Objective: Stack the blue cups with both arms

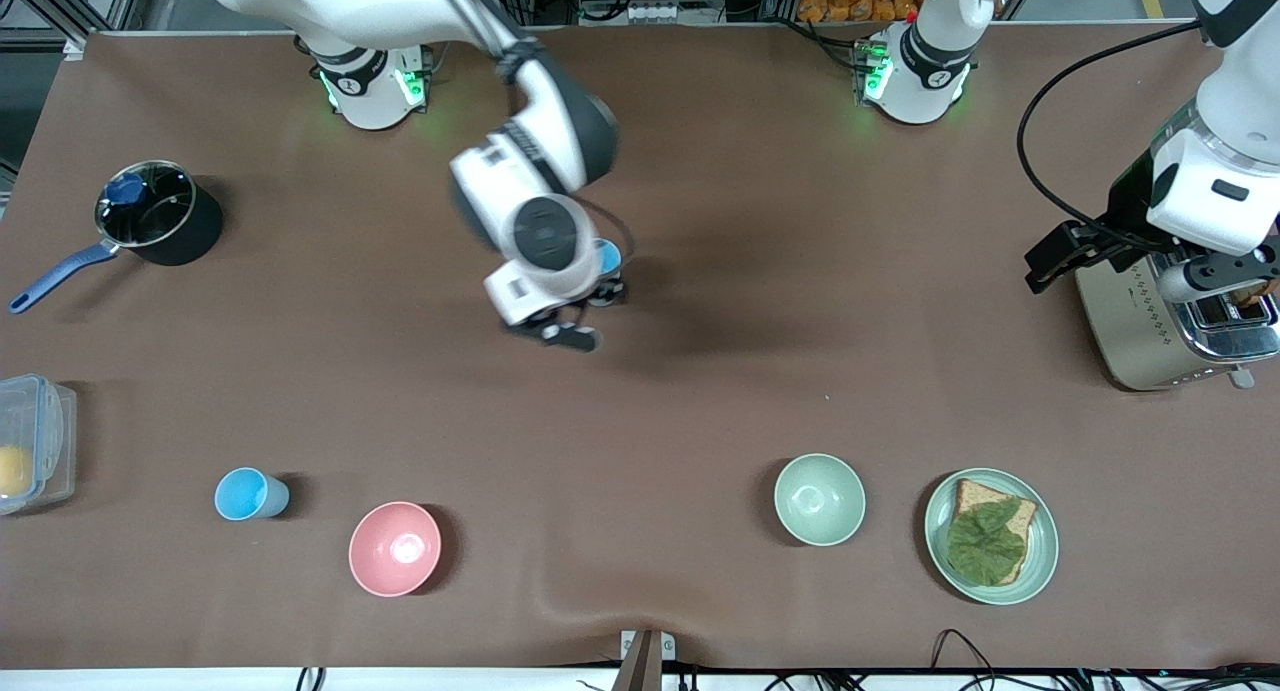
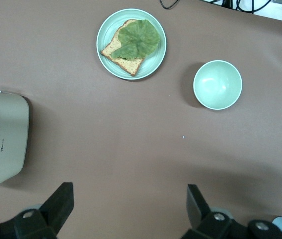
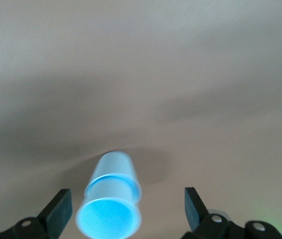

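Two blue cups stand nested mid-table: a bright blue cup (image 3: 108, 219) sits inside a paler blue cup (image 3: 113, 167). In the front view only the stack's rim (image 1: 609, 257) shows, beside the right arm's wrist. My right gripper (image 1: 585, 311) (image 3: 126, 209) is open, with its fingers higher than the stack and apart from it. Another sky blue cup (image 1: 250, 494) sits near the front edge, toward the right arm's end. My left gripper (image 1: 1050, 261) (image 2: 131, 204) is open and empty, up in the air beside the toaster.
A pink bowl (image 1: 394, 548), a pale green bowl (image 1: 819, 498) (image 2: 217, 84) and a plate with toast and lettuce (image 1: 990, 536) (image 2: 131, 43) lie near the front edge. A toaster (image 1: 1150, 321) (image 2: 1, 139) stands at the left arm's end. A pot (image 1: 158, 213) and a plastic box (image 1: 30, 441) are at the right arm's end.
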You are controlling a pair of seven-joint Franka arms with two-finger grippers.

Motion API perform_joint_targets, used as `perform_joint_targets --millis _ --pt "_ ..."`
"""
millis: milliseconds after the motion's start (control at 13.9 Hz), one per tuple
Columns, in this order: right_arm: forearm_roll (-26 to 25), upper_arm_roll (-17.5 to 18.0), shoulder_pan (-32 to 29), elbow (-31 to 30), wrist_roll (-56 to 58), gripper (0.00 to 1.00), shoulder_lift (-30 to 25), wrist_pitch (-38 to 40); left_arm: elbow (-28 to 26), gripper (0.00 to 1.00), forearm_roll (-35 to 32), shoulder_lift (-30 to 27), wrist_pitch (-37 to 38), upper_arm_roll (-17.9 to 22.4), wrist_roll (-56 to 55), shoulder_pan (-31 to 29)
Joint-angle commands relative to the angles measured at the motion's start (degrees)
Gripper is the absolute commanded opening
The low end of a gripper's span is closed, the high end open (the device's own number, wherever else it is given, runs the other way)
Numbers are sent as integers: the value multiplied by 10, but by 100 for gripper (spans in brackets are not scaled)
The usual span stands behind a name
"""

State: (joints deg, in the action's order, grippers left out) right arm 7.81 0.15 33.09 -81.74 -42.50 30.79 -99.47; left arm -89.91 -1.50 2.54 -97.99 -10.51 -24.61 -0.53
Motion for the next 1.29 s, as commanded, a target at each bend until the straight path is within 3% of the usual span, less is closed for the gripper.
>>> perform_joint_targets --millis 0,360,647,863,1223 --pt "3 11 -78 -20 113 100 -53 50 4 100 -11 0 8 -7 -6 3" --pt "-36 2 -209 -116 328 100 -202 78 11 100 -11 -6 8 -8 0 -1" --pt "-79 2 -256 -118 358 100 -262 69 18 100 -11 -7 9 -7 4 -3" --pt "-80 1 -313 -140 468 100 -326 77 18 100 -11 -8 9 -8 4 -3" --pt "-78 -1 -333 -134 468 100 -348 105 18 100 -11 -9 28 -2 32 -4"
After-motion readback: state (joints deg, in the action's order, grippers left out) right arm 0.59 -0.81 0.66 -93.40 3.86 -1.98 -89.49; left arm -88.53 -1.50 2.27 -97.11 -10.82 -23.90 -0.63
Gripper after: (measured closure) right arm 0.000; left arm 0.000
